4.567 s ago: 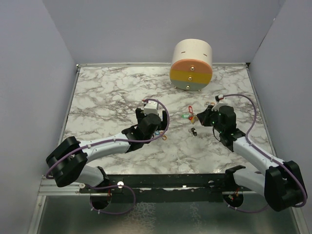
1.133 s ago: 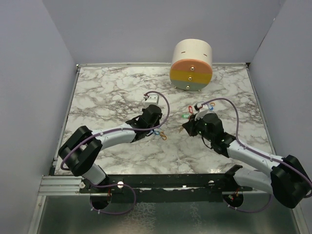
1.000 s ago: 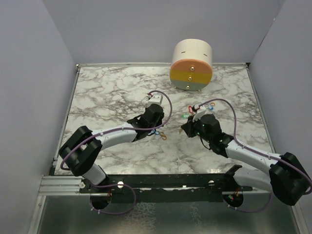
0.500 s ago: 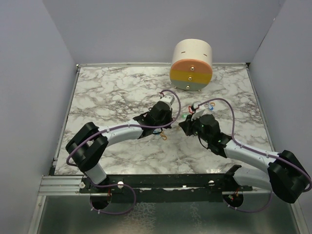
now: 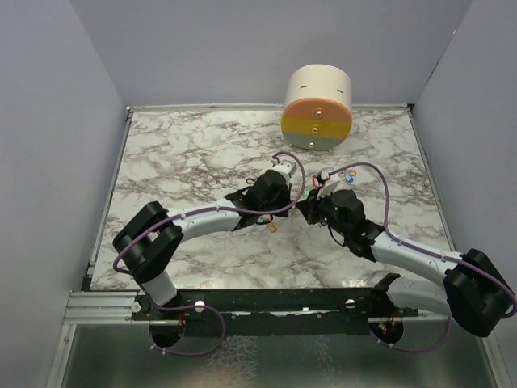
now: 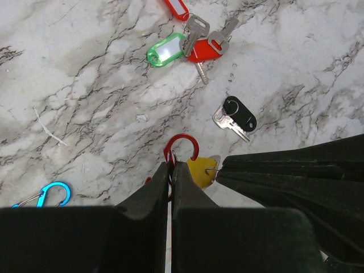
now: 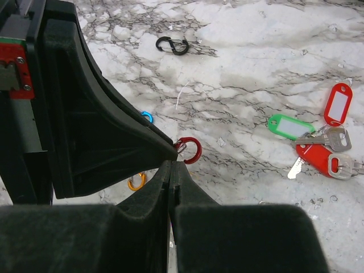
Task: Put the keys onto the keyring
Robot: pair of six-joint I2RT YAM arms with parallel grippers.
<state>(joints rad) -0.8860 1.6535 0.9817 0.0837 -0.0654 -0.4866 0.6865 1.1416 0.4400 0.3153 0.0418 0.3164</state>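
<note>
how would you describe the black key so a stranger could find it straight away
On the marble table, in the left wrist view, find the bunch of tagged keys at the top. Nearer the left gripper, toward the picture's right side, the black key lies alone, apart from the bunch. It is the only one with a black oval head.

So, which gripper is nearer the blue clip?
Left. The blue clip lies close beside the left gripper; the right gripper reaches in from the opposite side, farther away.
</note>
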